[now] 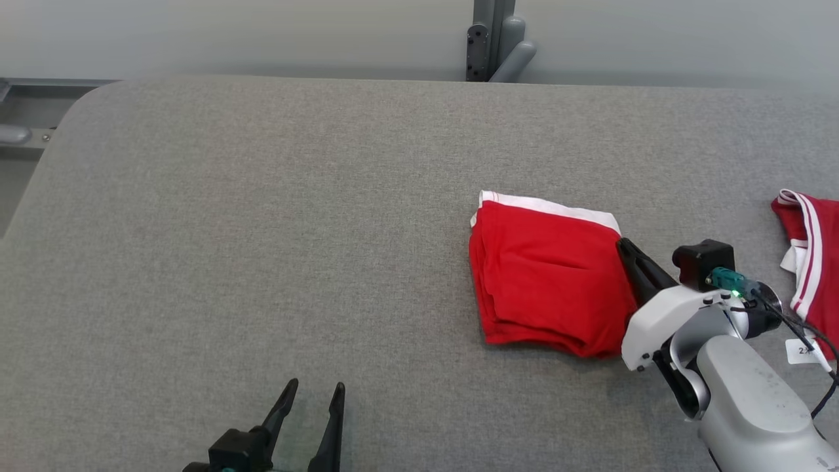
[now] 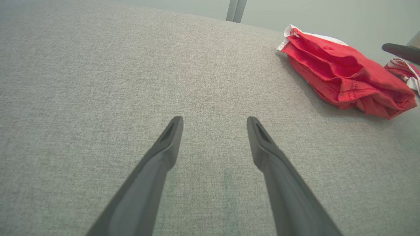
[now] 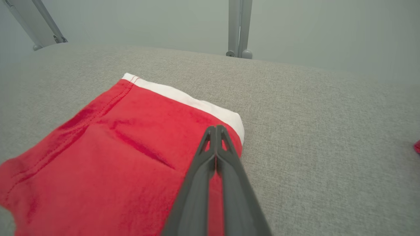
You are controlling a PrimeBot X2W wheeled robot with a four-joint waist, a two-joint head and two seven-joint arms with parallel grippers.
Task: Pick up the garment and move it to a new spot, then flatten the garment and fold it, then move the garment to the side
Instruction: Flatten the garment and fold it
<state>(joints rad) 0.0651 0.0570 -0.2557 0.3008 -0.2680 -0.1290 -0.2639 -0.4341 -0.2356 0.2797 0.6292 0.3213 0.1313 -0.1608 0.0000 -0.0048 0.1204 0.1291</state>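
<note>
A folded red fabric garment with a white waistband [image 1: 547, 275] is laid toward the right edge of the grey felt tabletop [image 1: 262, 229]. The right gripper [image 1: 623, 246] is seen pinched closed at the garment's right side. The left gripper [image 1: 316, 388] is held wide apart near the front edge.

Grey fabric-covered counter [image 1: 262, 229]. A folded red garment [image 1: 544, 282] with a white band lies right of centre; a second red-and-white garment [image 1: 813, 255] lies at the right edge.

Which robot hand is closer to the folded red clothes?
The right. The right gripper, shut, has its tips at the folded red garment's right edge, by the white band. The left gripper, open, sits well off to the garment's left over bare table.
</note>
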